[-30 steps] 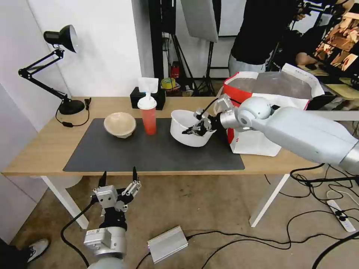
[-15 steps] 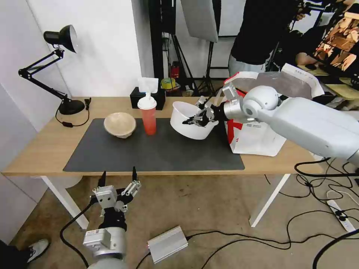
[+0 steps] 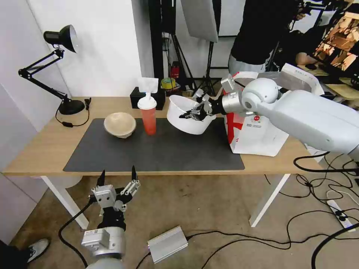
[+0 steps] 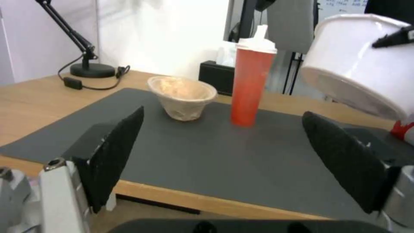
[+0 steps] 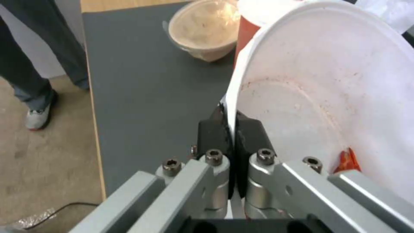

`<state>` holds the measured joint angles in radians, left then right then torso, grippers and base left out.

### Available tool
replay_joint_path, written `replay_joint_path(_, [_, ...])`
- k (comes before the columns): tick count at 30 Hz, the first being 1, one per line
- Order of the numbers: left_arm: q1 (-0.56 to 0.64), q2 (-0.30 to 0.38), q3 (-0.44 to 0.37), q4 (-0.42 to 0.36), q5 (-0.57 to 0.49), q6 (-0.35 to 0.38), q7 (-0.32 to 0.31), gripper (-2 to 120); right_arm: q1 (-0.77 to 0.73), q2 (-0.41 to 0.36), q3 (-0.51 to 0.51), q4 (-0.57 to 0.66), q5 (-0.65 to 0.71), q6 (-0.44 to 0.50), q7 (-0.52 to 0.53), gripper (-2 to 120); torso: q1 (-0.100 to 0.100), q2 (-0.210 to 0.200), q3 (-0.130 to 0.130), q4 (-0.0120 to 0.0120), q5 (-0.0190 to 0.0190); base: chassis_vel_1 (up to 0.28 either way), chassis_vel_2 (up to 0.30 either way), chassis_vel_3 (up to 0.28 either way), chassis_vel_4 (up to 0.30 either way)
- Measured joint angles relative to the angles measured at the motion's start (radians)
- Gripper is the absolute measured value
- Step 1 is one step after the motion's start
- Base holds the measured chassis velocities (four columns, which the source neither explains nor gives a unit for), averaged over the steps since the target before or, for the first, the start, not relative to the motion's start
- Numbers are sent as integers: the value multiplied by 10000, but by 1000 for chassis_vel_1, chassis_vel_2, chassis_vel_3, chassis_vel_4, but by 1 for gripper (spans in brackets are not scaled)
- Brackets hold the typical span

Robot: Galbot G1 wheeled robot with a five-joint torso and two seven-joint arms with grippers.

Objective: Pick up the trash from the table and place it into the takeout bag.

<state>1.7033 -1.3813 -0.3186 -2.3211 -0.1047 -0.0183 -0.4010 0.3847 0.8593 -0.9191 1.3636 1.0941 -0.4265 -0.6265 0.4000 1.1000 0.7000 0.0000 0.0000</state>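
The robot's right gripper (image 3: 194, 112) pinches the rim of a white plastic bowl (image 3: 185, 121), holding it tilted in the air above the dark grey mat (image 3: 149, 153) on the wooden tabletop (image 3: 45, 145), just beside the takeout bag (image 3: 258, 138). The right wrist view shows the gripper's two black pads (image 5: 211, 129) closed on the bowl's thin wall, one inside and one outside, with reddish smears and a small red scrap (image 5: 347, 160) in the bottom. The white and red bag stands open at the right end of the tabletop, its foil lining facing up. A red drink cup (image 3: 149, 116) with a white domed lid stands upright on the mat, near the lifted bowl, and a beige paper bowl (image 3: 119, 125) sits on the mat beyond it, apart from the cup. The left gripper (image 3: 117, 181) hangs below the tabletop's front edge, its fingers (image 4: 114, 152) spread wide and holding nothing. A black desk lamp (image 3: 56, 67) stands at the tabletop's far left corner, and a black tissue box (image 3: 147, 98) sits behind the cup.
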Motion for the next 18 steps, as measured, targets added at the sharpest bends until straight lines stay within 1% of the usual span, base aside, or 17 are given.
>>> replay_joint_path(18, [74,87,89,-46,28,-6,-7,97,760,-128,-60,50,238,8,-43,0,0,0,0,0,1,0,0,0,0])
